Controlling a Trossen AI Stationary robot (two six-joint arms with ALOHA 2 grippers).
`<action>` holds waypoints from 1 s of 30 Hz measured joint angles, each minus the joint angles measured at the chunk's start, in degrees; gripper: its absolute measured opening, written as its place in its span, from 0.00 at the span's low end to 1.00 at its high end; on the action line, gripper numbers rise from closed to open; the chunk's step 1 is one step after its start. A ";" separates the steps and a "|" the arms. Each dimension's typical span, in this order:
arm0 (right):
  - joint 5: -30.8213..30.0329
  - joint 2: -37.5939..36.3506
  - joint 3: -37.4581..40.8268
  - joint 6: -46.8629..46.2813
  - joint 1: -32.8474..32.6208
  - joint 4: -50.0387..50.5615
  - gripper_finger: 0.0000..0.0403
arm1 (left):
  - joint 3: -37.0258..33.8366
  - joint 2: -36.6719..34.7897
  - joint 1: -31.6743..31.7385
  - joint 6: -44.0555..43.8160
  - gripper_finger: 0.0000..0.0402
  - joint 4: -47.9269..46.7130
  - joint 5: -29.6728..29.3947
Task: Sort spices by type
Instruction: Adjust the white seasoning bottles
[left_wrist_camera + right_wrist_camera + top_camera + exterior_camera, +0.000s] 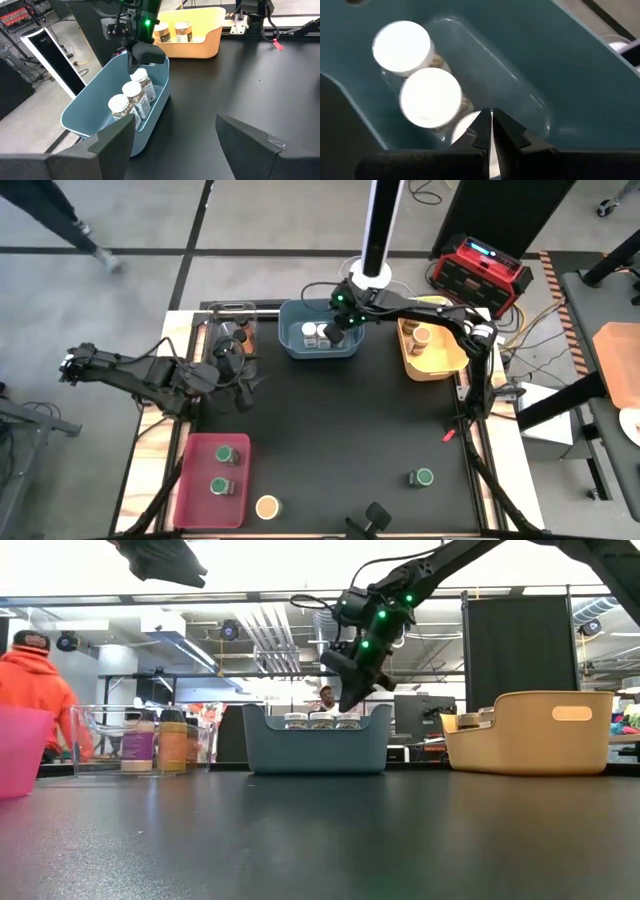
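Along the far edge of the table [350, 420], three bins in a row: left bin [230, 307] with jars [150, 745] inside, middle bin [290, 345] with three jars [132, 97] in a line inside and the right gripper [333, 335] just above them, right bin [445, 368] with two jars [172, 32] inside. At the near left corner, a fourth bin [195, 480] with a pair of jars [226, 453] in it, one behind the other; just right of it, on the bare table, a lone jar [267, 506], and well to the right, near the right edge, another jar [423, 477]. Left gripper [245, 385] over the table just before the left bin.
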State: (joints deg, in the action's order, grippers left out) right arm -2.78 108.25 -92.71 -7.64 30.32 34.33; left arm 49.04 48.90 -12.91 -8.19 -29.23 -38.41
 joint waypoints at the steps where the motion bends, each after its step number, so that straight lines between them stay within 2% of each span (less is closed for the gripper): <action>1: 0.02 0.00 0.00 0.03 -0.10 -0.37 0.02 | 0.00 0.00 0.00 0.00 0.65 0.00 0.00; 7: -0.06 0.00 0.02 0.79 -0.34 -0.75 0.02 | 0.00 0.00 0.00 0.00 0.65 -0.02 0.00; 13: -3.40 0.00 0.02 0.15 -0.31 -0.78 0.02 | 0.00 0.00 0.00 0.01 0.65 -0.02 0.00; 30: -2.74 0.00 0.88 0.00 -1.21 -0.69 0.02 | 0.00 0.00 -0.02 0.02 0.65 -0.04 0.00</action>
State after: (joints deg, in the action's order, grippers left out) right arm -5.52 108.25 -91.83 -7.64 29.11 33.64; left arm 49.04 48.90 -12.93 -8.16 -29.28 -38.41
